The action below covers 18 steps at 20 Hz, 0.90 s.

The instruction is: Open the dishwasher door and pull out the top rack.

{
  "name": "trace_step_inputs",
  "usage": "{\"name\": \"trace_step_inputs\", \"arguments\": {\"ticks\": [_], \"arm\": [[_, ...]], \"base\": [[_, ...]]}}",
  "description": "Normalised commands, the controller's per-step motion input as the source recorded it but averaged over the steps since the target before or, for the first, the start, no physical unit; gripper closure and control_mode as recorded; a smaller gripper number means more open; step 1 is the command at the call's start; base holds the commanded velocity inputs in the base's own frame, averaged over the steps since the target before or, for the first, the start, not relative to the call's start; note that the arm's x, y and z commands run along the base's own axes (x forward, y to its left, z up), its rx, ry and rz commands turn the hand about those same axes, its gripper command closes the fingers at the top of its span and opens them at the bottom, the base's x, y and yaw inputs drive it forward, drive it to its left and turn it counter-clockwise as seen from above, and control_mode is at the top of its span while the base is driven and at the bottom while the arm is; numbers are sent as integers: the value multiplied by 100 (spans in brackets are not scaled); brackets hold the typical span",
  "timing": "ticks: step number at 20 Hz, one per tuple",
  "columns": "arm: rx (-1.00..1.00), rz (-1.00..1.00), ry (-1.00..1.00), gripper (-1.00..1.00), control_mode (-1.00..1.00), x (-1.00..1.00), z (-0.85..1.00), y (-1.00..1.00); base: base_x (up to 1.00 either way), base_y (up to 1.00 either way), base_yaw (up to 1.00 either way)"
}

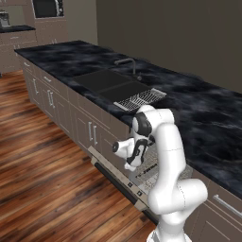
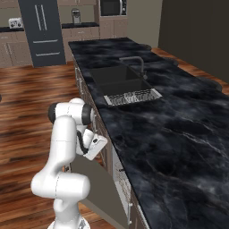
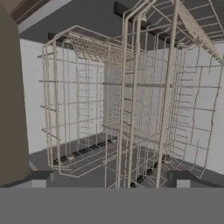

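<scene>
Dishwasher door (image 1: 116, 177) is partly open, at a slant. Gripper (image 3: 111, 186) jaws are spread wide, holding nothing, with the top rack (image 3: 131, 100) wires right between them.

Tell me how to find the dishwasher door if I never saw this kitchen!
Find the long black marble counter with the sink in it. Just past the sink, below the counter's edge, the dishwasher door hangs folded partway down over the wood floor. The cabinet doors beside it stand shut with short silver handles; this one slants open and wide.
</scene>
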Motion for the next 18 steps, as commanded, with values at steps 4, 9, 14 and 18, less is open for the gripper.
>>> {"name": "trace_step_inputs", "arguments": {"ticks": [4, 9, 14, 18], "arm": [[-3, -3, 0, -100, -100, 0, 0, -24], [-3, -3, 0, -100, -100, 0, 0, -23], [-4, -2, 0, -100, -100, 0, -2, -11], [-6, -2, -1, -100, -100, 0, -1, -3]], "base": [[0, 0, 0], [0, 0, 0], [0, 0, 0], [0, 0, 0]]}}
